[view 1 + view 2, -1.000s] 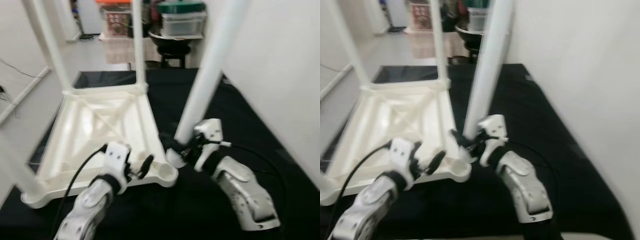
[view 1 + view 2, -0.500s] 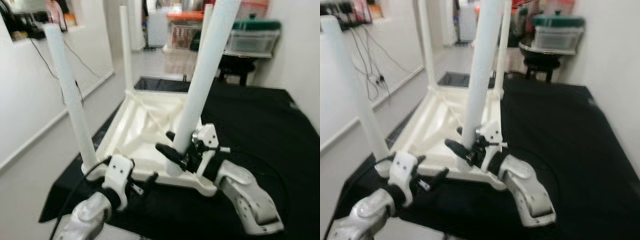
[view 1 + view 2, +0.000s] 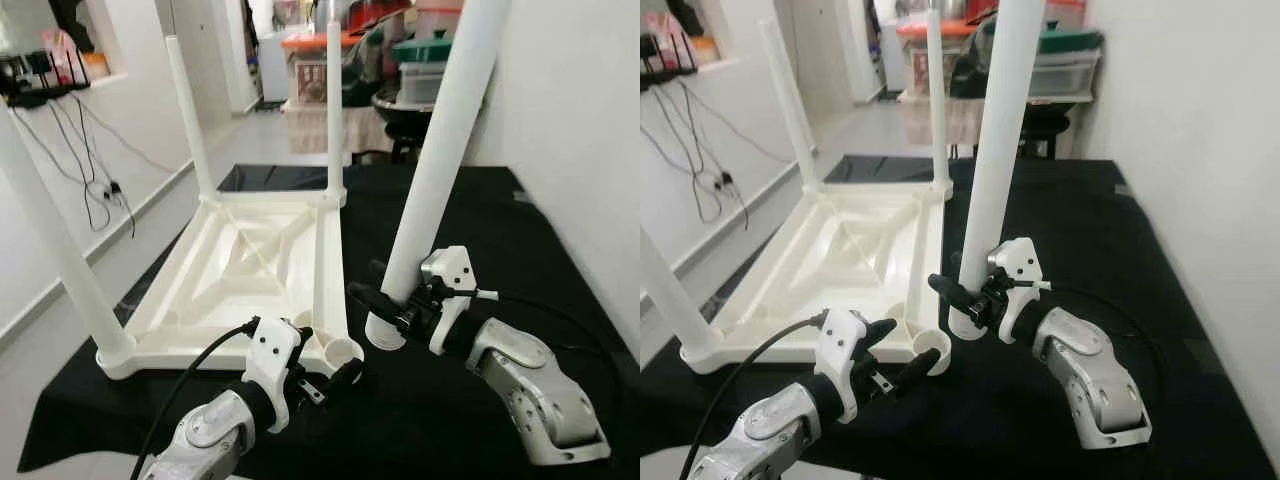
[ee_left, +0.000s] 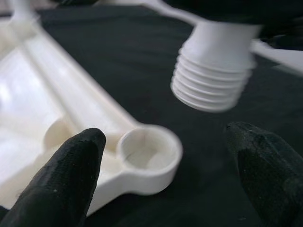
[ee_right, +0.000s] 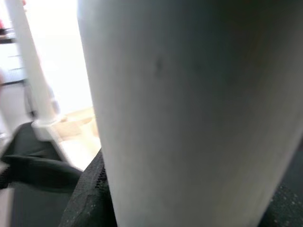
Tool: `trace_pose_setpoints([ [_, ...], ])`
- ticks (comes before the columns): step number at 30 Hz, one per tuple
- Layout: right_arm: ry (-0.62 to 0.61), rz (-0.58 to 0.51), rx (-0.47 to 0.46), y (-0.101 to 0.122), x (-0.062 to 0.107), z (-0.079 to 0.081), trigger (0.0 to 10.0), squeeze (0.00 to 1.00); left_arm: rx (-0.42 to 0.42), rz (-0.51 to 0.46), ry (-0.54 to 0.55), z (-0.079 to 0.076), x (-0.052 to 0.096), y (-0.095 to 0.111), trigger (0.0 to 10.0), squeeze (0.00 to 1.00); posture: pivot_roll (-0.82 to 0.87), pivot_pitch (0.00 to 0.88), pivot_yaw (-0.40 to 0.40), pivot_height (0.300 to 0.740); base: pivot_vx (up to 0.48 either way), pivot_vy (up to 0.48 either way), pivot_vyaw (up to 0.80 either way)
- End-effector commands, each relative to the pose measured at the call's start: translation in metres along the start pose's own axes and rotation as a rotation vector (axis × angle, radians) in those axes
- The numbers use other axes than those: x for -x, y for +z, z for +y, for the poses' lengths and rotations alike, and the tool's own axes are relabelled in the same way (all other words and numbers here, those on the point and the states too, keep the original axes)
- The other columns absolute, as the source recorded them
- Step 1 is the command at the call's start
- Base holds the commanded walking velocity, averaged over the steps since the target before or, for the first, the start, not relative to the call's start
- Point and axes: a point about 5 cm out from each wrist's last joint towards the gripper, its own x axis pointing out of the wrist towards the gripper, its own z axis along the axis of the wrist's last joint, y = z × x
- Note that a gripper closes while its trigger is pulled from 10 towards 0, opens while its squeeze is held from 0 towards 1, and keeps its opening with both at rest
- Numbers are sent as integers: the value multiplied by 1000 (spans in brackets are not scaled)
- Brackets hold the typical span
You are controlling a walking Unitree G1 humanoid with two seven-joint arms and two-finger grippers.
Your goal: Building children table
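Left wrist view: empty corner socket (image 4: 149, 153) lies between spread left fingers (image 4: 66, 172); right gripper (image 3: 385, 305) grasps the table leg (image 3: 440, 150) beside it.

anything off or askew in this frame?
The fourth leg in the right gripper leans, its threaded end off to the side of the empty corner socket, not over it. The left gripper waits open beside that socket.

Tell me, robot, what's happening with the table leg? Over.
Right gripper shut on fourth leg, threaded end beside the empty corner socket. Left gripper open by that socket. Nothing blocking.
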Motion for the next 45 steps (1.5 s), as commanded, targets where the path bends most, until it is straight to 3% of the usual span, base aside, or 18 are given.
trace_pose_setpoints([
  [1, 35, -11, -8, 1, -2, 6, 10000, 0, -16, 23, -5, 3, 3, -1, 10000, 0, -86, 21, -13, 740, 0, 0, 0],
  [8, 148, -2, -1, -1, 0, 19, 10000, 0, -76, 52, -48, 0, 9, -4, 10000, 0, -81, 30, -12, 740, 0, 0, 457],
  [12, 160, 0, -28, -2, 1, 20, 10000, 0, -92, 62, -83, -4, 12, -4, 10000, 0, -76, 34, -14, 740, 0, 0, 700],
  [20, 168, 40, 0, -6, 0, 16, 10000, 0, -94, 65, -151, -8, 16, -5, 10000, 0, -73, 37, -17, 740, 0, 0, 0],
  [21, 165, 41, 0, -6, 0, 14, 10000, 0, -88, 58, -160, -9, 15, -4, 6745, 0, -74, 39, -17, 740, 0, 0, 0],
  [22, 163, 42, 0, -6, 1, 13, 10000, 0, -82, 53, -167, -9, 15, -4, 1373, 0, -74, 39, -17, 740, 0, 0, 0],
  [23, 163, 42, 0, -6, 1, 13, 10000, 0, -82, 53, -167, -9, 15, -4, 1373, 0, -74, 39, -17, 740, 0, 0, 0],
  [24, 156, 44, 1, -7, 1, 9, 10000, 0, -81, 48, -176, -9, 15, -4, 0, 0, -75, 41, -14, 740, 0, 0, 0],
  [32, 158, 33, -9, -1, 8, -10, 10000, 0, -57, 46, -219, -11, 17, -5, 0, 0, -75, 48, -9, 740, 0, 0, 0],
  [45, 259, 36, -27, 1, 10, -7, 10000, 0, -62, 59, -278, -15, 22, -5, 0, 0, -53, 56, 1, 740, 0, 0, 0],
])
